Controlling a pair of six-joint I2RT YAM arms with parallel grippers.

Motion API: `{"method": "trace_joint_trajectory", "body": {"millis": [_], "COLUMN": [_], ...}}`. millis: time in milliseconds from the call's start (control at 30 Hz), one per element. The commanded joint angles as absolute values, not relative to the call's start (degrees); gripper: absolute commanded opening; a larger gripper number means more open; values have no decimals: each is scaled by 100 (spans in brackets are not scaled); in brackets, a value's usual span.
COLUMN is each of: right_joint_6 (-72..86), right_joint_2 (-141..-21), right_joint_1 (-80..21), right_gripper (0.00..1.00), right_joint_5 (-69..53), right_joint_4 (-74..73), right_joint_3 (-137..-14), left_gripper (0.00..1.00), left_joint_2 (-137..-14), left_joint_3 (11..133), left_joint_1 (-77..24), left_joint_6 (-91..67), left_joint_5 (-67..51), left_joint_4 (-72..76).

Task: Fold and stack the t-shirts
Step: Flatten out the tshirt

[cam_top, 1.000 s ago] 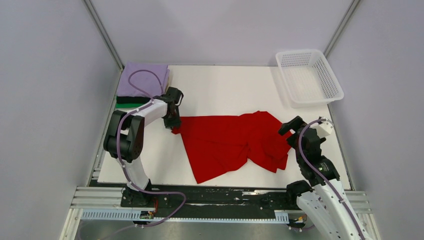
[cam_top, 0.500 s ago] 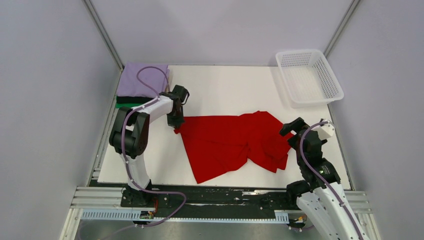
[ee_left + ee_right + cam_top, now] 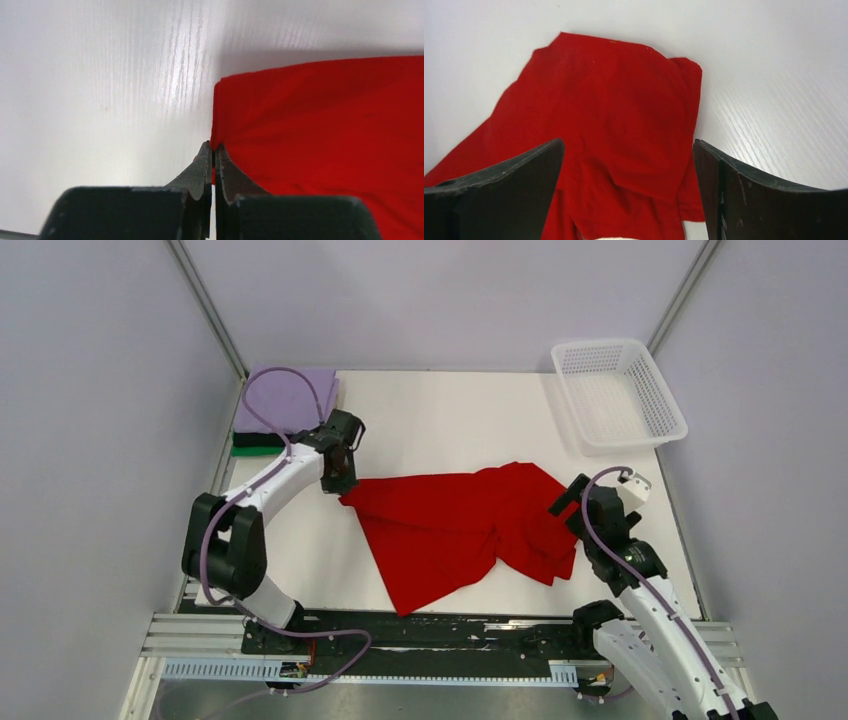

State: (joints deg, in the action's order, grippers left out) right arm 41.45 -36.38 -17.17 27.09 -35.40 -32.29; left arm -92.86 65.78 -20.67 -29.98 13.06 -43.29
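Pressed together, the jaws of the left gripper (image 3: 214,147) pinch the 9 o'clock corner of the red t-shirt (image 3: 450,525). Bare table (image 3: 450,410) lies open from there toward the left edge, and at 12 o'clock between the folded stack and the basket (image 3: 620,443). Half a second ago that corner sat slightly further right, and the left arm's elbow has swung out toward 8 o'clock. The right gripper (image 3: 628,145), jaws spread wide, has edged in over the shirt's crumpled 3 o'clock side. The shirt lies mid-table, spread out between both grippers. At 10 o'clock the lavender t-shirt (image 3: 285,400) tops black and green ones.
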Motion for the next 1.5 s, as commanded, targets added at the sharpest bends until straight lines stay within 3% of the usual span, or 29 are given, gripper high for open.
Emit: {"method": "trace_joint_trajectory", "body": {"millis": [0, 167, 267, 500, 833, 1067, 1467], "right_joint_6": [4504, 5241, 5391, 5368, 5622, 5622, 5610], "right_joint_2": [-3911, -4001, -4014, -4709, -5760, -6186, -6550], "right_joint_1": [-1704, -1699, -1705, -1727, -2567, -2608, -2747], "right_gripper": [100, 100, 100, 91, 78, 66, 56], "right_joint_5": [2553, 2122, 1543, 105, 174, 462, 235], "right_joint_4": [-4237, -5197, -5402, -5598, -4996, -4514, -3832], "right_joint_3": [-3722, -3942, -3918, -3805, -3632, -3336, -3054], "left_gripper": [0, 0, 0, 0, 0, 0, 0], "left_joint_2": [-8622, -8031, -7970, -7774, -7497, -7436, -7460], "left_joint_3": [6527, 6133, 5917, 5635, 5314, 5283, 5247], "left_joint_1": [-2092, -2041, -1484, -752, -545, -545, -545], "left_joint_6": [-3083, -3085, -3167, -3227, -3184, -3162, -3154], "left_joint_5": [1335, 1183, 1028, 1350, 1106, 1010, 889], "left_joint_4": [-4286, -3687, -3377, -3265, -3130, -3102, -3037]}}
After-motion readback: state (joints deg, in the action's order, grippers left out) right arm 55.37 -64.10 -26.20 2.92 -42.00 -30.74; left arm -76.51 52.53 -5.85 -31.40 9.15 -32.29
